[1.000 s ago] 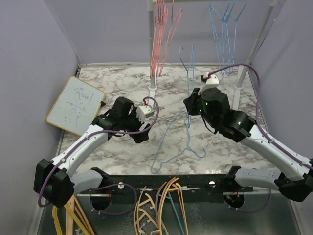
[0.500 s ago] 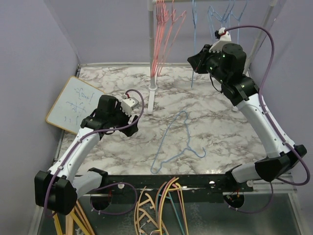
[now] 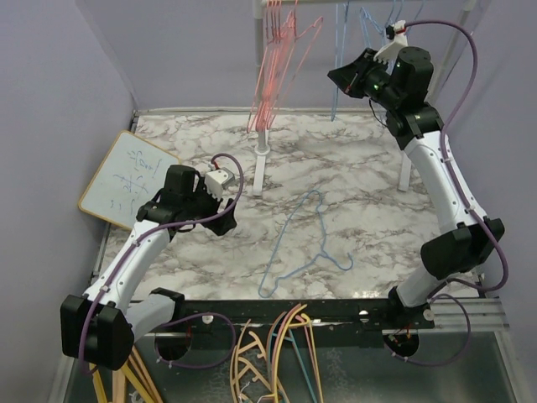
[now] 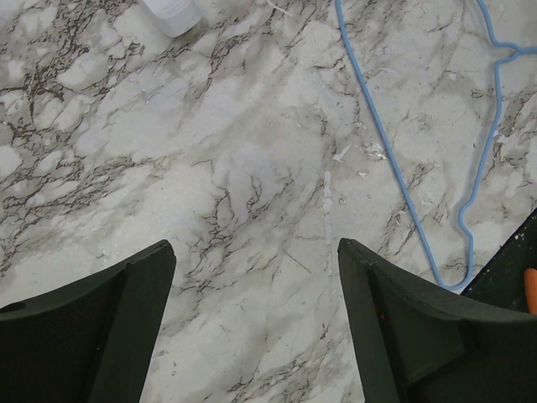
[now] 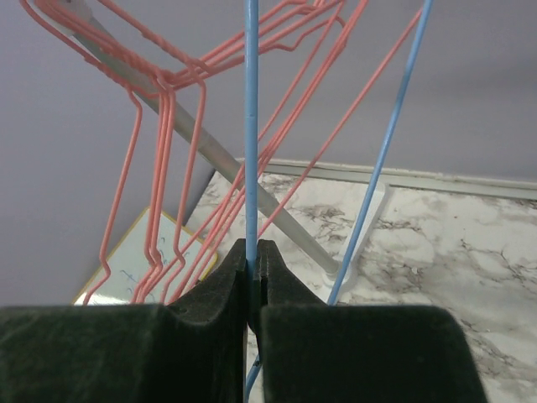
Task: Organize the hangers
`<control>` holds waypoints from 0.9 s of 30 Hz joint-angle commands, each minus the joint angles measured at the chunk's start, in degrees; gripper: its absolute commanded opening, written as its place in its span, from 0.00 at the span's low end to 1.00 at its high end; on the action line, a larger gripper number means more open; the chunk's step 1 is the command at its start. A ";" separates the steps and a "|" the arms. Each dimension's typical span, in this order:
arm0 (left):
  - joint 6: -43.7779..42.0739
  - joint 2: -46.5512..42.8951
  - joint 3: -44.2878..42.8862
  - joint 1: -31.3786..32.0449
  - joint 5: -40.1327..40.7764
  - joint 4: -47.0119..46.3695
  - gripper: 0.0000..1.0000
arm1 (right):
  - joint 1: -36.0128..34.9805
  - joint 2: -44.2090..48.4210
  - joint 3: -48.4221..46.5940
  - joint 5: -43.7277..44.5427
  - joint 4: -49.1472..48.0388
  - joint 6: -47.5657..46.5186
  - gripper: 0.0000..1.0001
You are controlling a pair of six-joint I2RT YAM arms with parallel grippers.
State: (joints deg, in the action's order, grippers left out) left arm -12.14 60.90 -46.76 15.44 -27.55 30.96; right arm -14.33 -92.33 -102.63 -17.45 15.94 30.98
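My right gripper (image 3: 346,78) is raised to the rack's top rail, shut on a thin light blue hanger (image 3: 339,50) that hangs upright from it. In the right wrist view the blue wire (image 5: 250,126) runs straight up out of the closed jaws of the gripper (image 5: 252,249), with pinkish red hangers (image 5: 168,101) just left of it. Those red hangers (image 3: 273,75) hang in a bunch on the rail's left; more blue hangers (image 3: 377,21) hang on its right. Another blue hanger (image 3: 306,243) lies flat on the marble table. My left gripper (image 3: 223,218) hovers open left of that hanger (image 4: 394,168), with nothing between its fingers (image 4: 126,319).
The rack's white centre post (image 3: 260,159) stands mid-table and its right leg (image 3: 407,168) at the back right. A small whiteboard (image 3: 130,180) leans at the left wall. Thick yellow and orange hangers (image 3: 268,353) sit below the black front bar (image 3: 310,311).
My right arm has risen from over the table up to the rack rail, carrying the blue hanger. My left arm has drawn back to the left and now holds still.
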 commanded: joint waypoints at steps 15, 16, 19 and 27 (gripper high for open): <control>0.15 -0.45 0.31 -0.24 -2.43 -1.26 0.81 | 7.95 -7.10 -3.97 -8.47 -0.57 6.01 0.01; 0.18 -0.33 0.35 -0.28 -2.29 -1.20 0.81 | 8.49 -6.72 -3.24 -8.46 -0.56 6.02 0.01; 0.12 0.19 0.19 -0.27 -2.16 -1.17 0.81 | 10.28 -5.06 -0.56 -8.66 -1.34 6.34 0.01; 0.20 3.56 -0.94 -0.24 -1.48 -0.39 0.81 | 14.80 -2.72 3.55 -10.88 -2.32 6.76 0.01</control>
State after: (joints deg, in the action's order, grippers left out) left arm -12.10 62.63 -46.76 15.44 -28.93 30.52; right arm -1.56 -97.78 -100.64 -26.76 14.17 36.82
